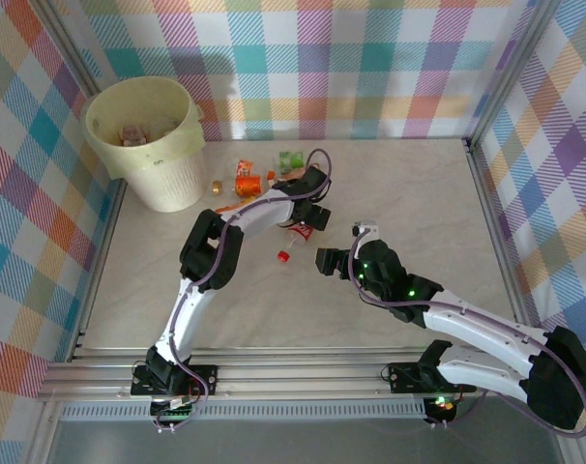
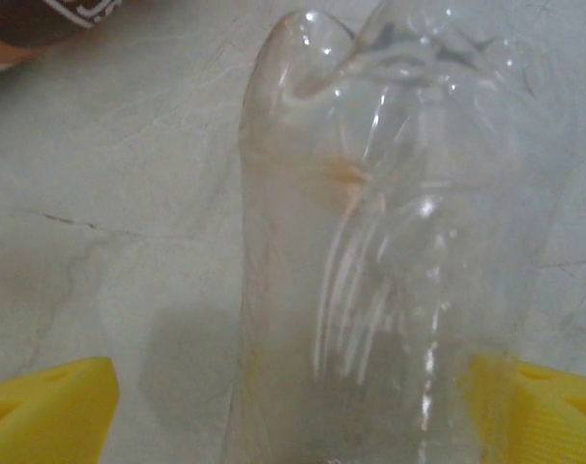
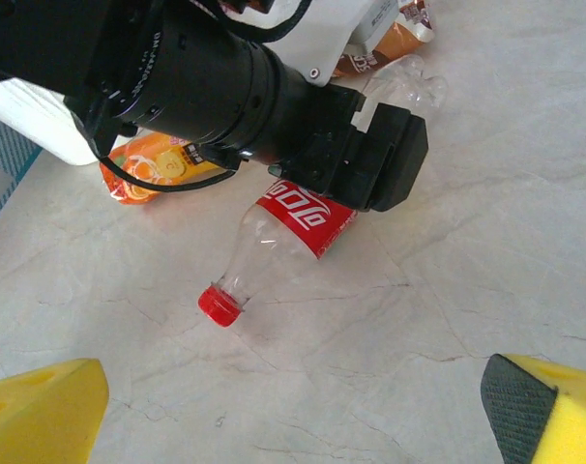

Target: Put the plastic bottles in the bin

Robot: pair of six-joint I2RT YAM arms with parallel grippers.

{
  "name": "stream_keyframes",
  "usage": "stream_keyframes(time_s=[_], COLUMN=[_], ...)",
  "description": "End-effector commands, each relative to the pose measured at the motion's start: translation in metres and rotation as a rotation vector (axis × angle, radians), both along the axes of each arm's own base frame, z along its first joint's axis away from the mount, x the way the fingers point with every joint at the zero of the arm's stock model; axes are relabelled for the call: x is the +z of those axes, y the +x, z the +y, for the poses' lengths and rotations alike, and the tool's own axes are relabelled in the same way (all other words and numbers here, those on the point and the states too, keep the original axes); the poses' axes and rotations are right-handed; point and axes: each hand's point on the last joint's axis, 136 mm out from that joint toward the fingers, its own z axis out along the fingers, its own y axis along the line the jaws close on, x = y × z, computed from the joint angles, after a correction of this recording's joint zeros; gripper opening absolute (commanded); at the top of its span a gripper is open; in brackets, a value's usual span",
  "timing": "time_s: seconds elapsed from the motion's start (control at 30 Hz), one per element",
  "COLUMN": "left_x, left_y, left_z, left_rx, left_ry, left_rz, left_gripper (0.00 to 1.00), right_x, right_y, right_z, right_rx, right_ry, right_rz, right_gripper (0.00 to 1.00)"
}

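Red-label bottle [image 3: 295, 224] lying near the centre of the pale marble-look table [image 1: 419, 193], with the left gripper [image 1: 310, 217] over it.

In the top view its red cap [image 3: 220, 304] points toward 7 o'clock. The left gripper's yellow fingers [image 2: 42, 411] stand wide on either side of the bottle's clear, dented body. One finger is plainly apart from it, so nothing is clamped. An orange-label bottle [image 1: 247, 181] lies at 11 o'clock from it and a green-label bottle [image 1: 293, 159] at 12 o'clock. The pale-yellow bin [image 1: 162, 179] stands at 10 o'clock, in the far-left corner, with items inside. The right gripper [image 1: 330, 261] hangs at 4 o'clock from the red-label bottle, its fingers [image 3: 42, 411] spread wide over bare table.
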Motion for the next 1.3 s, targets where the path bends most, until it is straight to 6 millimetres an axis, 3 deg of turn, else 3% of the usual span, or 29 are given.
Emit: stream_keyframes(time_s=[0.0,0.43,0.7,0.97,1.27], left_x=[-0.006,-0.016,-0.008,0.018,0.065], left_y=[-0.002,0.016,0.025,0.018,0.001], left_z=[0.017,-0.004,-0.014,-0.014,-0.015], left_rx=[0.03,0.133,0.163,0.136,0.107], left_ry=[0.122,0.06,0.009,-0.035,-0.207], left_rz=[0.024,0.08,0.064,0.042,-0.037], left_gripper=[0.91,0.85,0.76,0.61,0.55], right_x=[0.001,-0.001,-0.003,-0.003,0.015], right_y=[-0.001,-0.001,0.0,0.002,-0.006], right_z=[-0.005,-0.007,-0.006,-0.001,0.03], right_rx=[-0.015,-0.028,-0.03,-0.004,0.215], right_ry=[-0.009,-0.01,-0.016,-0.029,-0.049], right_rz=[-0.015,-0.005,0.003,-0.014,-0.134], right_gripper=[1.0,1.0,1.0,1.0,1.0])
